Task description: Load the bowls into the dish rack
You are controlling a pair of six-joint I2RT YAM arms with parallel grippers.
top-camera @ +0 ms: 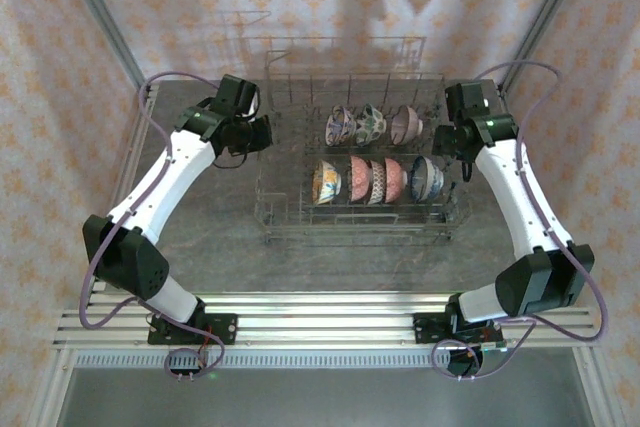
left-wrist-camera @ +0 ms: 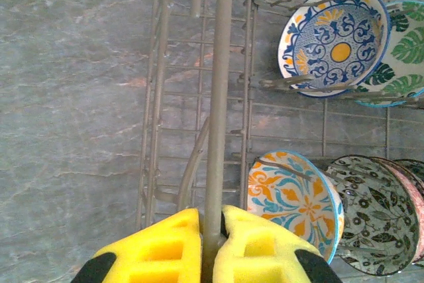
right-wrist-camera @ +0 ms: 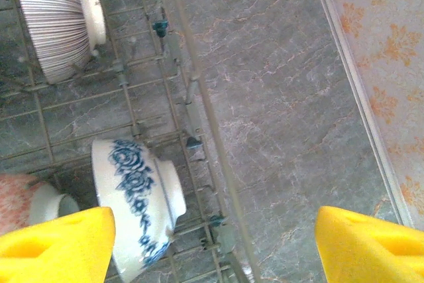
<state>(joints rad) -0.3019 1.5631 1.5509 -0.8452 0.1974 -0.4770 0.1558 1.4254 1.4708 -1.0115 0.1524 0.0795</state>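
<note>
L gripper (left-wrist-camera: 211,233): pinched tight on dish rack (left-wrist-camera: 218,84) rim wire.
R gripper (right-wrist-camera: 215,246): fingers spread wide, empty, above rack's right edge.
Bowls (top-camera: 372,181): on edge in rack, two rows.

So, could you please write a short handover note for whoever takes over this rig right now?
Left gripper: shut on the left top rail of the grey metal wire dish rack.
Right gripper: open, straddling the rack's right rim.
Eight small round patterned ceramic bowls stand on edge in the rack, three in the far row and five in the near row.
Done: loading looks complete.
Left: probably just release the rail and pull both arms back.
</note>
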